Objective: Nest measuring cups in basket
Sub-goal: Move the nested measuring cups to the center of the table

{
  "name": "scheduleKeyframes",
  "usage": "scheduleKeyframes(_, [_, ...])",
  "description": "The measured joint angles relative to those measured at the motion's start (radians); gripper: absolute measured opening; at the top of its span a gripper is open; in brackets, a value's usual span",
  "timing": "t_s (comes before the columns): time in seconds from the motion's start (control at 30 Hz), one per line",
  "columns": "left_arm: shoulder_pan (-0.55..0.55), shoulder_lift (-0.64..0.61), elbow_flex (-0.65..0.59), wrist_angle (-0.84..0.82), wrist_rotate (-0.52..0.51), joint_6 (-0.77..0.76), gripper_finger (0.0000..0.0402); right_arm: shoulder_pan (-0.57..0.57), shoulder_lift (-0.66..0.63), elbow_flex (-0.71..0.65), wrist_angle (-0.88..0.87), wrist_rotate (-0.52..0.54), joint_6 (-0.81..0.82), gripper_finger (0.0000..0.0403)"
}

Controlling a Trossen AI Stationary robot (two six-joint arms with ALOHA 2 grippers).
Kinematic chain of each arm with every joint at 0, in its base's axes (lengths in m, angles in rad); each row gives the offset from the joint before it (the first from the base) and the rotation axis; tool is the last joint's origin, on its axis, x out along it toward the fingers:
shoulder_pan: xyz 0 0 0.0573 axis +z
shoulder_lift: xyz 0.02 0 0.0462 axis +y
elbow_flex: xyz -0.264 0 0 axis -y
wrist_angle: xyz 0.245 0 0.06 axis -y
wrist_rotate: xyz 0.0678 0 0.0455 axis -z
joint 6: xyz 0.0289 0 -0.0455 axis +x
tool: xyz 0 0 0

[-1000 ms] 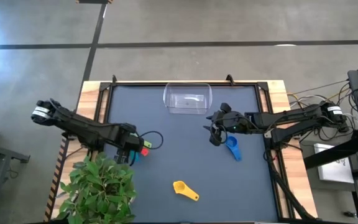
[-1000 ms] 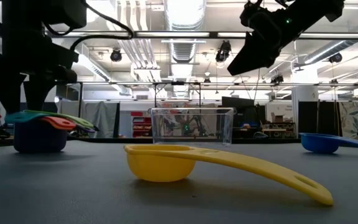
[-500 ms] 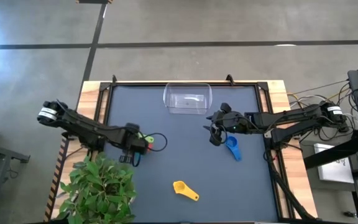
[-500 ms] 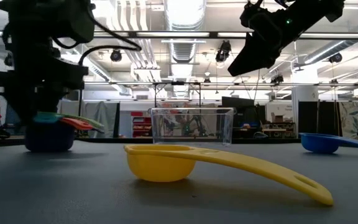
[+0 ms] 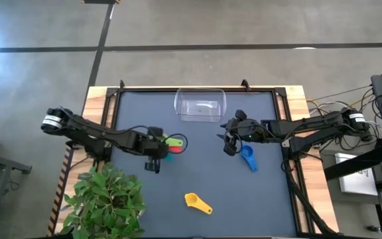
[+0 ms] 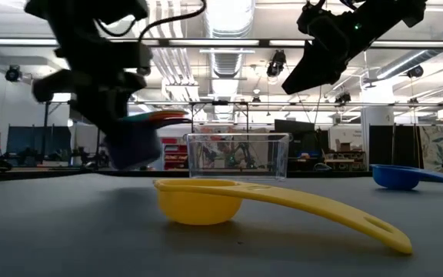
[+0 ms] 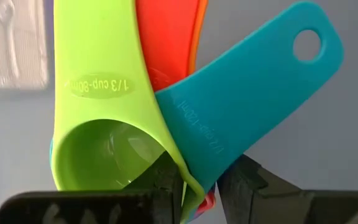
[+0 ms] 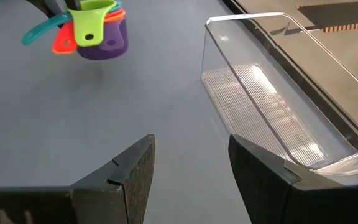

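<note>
The left gripper (image 5: 156, 147), clamped on a nested stack of cups (image 5: 171, 144), has lifted it off the table (image 5: 257, 199) and swung it toward the basket (image 5: 200, 105), leaving 2 loose: blue cup (image 5: 247, 158) below the open right gripper (image 5: 229, 141), yellow cup (image 5: 197, 202) nearer the front.

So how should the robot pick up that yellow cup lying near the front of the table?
Probably by the bowl rim, from straight above. The yellow cup sits upright and open on the table, so one finger could slip inside its wall. Its handle slopes down to the tabletop, leaving little room beneath.
</note>
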Motion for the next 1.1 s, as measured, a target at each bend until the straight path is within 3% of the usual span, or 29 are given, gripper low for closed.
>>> scheduleKeyframes(0.3, [0.084, 0.143, 0.072, 0.074, 0.044, 0.11, 0.0054, 0.0, 0.0, 0.0, 0.0, 0.0, -0.002, 0.0194])
scheduleKeyframes(0.73, [0.117, 0.39, 0.327, 0.049, 0.1, 0.173, 0.0058, 0.0, 0.0, 0.0, 0.0, 0.008, -0.018, 0.0194])
scheduleKeyframes(0.97, [0.131, 0.436, 0.406, 0.036, 0.121, 0.148, 0.0204, 0.0, 0.0, 0.0, -0.016, 0.008, -0.015, 0.0194])
scheduleKeyframes(1.1, [0.142, 0.408, 0.411, 0.019, 0.12, 0.114, 0.0253, 0.0, 0.0, 0.0, -0.027, 0.008, -0.014, 0.0194])
